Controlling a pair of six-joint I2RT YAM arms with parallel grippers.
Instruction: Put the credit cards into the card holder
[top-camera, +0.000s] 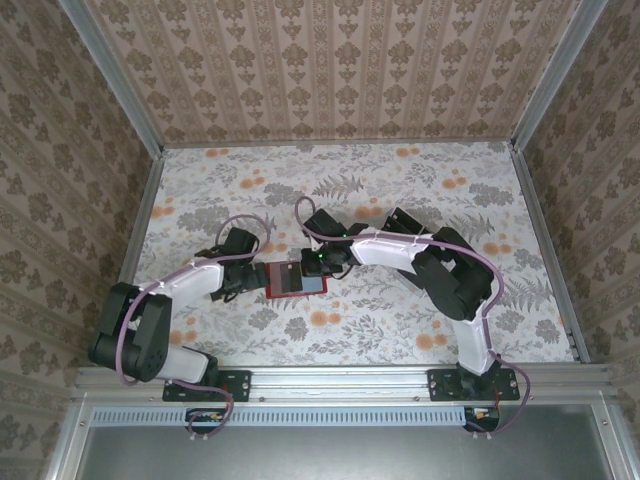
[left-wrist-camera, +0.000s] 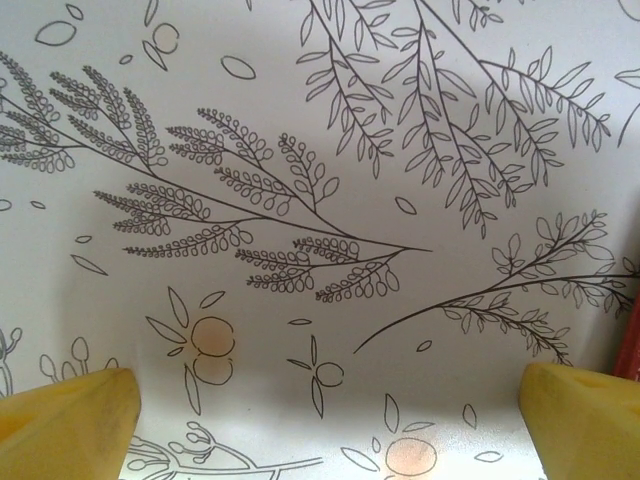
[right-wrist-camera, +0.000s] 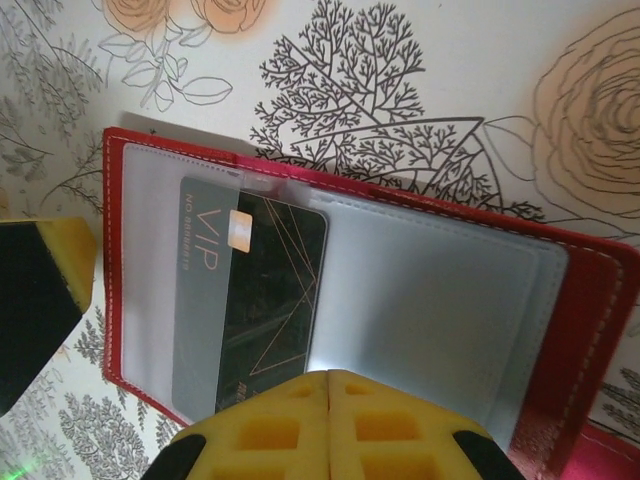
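My right arm folds in low over the card holder (top-camera: 287, 283). The right gripper (right-wrist-camera: 330, 400) sits at its edge with the yellow foam pads pressed together, and I can't tell whether they pinch anything. From above the holder is a red rectangle. The right wrist camera shows it lying open, with white stitching, clear plastic sleeves and a black VIP credit card (right-wrist-camera: 270, 290) inside. The left gripper (left-wrist-camera: 325, 430) is just left of the holder, its fingers spread wide over the floral tablecloth (left-wrist-camera: 300, 120).

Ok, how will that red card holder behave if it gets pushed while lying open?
The card holder lies open and flat, so it probably slides rather than tips. Its clear sleeves look thin, likely floppy. It looks slim, so probably light.
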